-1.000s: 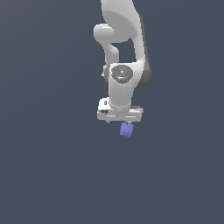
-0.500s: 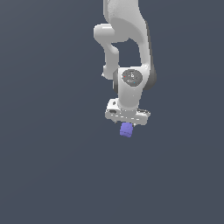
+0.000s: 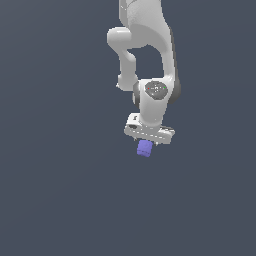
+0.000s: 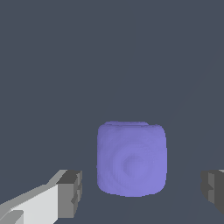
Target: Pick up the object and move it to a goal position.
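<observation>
The gripper (image 3: 145, 142) stood wide, its dark pads (image 4: 72, 192) clear of the block (image 4: 131, 158) on either side, so the grasp looked not yet made and the carry to the goal remained. The block, violet-blue, matte and round-edged, sat between and just below the white gripper's blocky pads.
</observation>
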